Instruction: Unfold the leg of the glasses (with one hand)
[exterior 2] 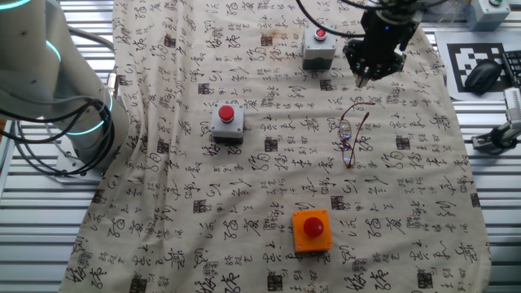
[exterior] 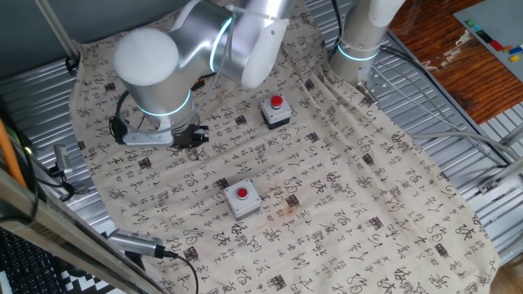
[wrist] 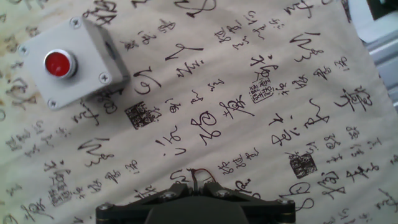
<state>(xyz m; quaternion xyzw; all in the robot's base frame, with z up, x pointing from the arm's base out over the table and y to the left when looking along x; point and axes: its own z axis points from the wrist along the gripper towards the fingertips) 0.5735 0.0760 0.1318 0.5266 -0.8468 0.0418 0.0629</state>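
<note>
The glasses (exterior 2: 352,132), thin with a dark reddish-brown wire rim, lie on the printed cloth (exterior 2: 203,203) right of centre in the other fixed view. My gripper (exterior 2: 362,80) hangs just beyond their far end, its fingers close together. In the hand view only a short loop of the glasses (wrist: 199,173) shows, right in front of the gripper (wrist: 196,186). The fingertips stand almost touching and I see nothing clamped between them. In one fixed view the arm hides the glasses, and the gripper (exterior: 196,135) shows only as a dark block.
A grey button box (exterior 2: 317,47) stands close to the left of the gripper, and also shows as a grey box (wrist: 71,62) in the hand view. Another grey box (exterior 2: 227,122) sits mid-cloth. An orange box (exterior 2: 312,229) is near the front. Cables and a mouse (exterior 2: 482,75) lie off the cloth.
</note>
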